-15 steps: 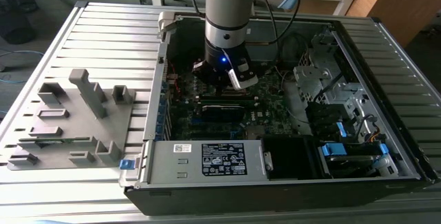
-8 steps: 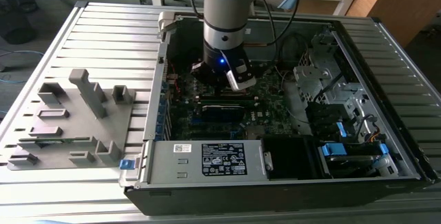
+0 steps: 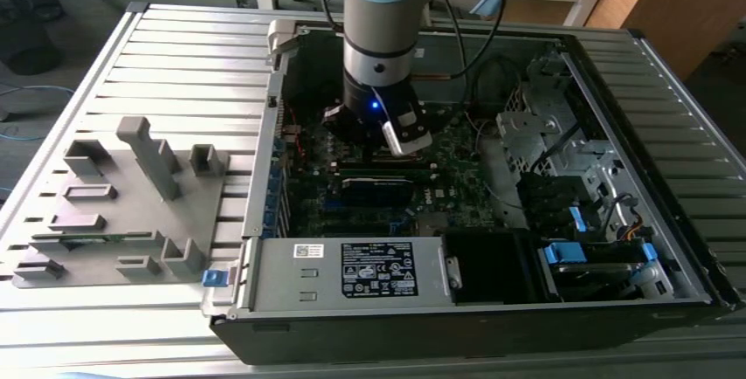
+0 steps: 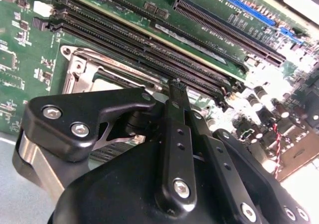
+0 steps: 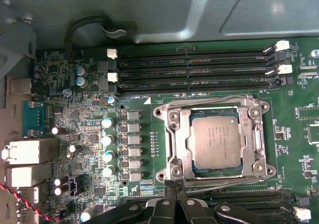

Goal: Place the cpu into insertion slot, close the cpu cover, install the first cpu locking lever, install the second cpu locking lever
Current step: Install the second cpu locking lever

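Arm's down inside the open computer case [image 3: 652,248], gripper [image 3: 390,139] hovering just over the green board [image 5: 84,134]. Fingers [image 4: 175,102] pinched together, gripping nothing. In the first wrist view the cpu [image 5: 217,142] sits in the insertion slot [image 5: 195,170], w/ the cpu cover [image 5: 175,139] flat around it, gripper tips right by the socket's edge.

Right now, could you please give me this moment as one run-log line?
cpu: seated in insertion slot | cpu cover: closed around it | tool: at the socket's edge by the memory slots, holding nothing visible
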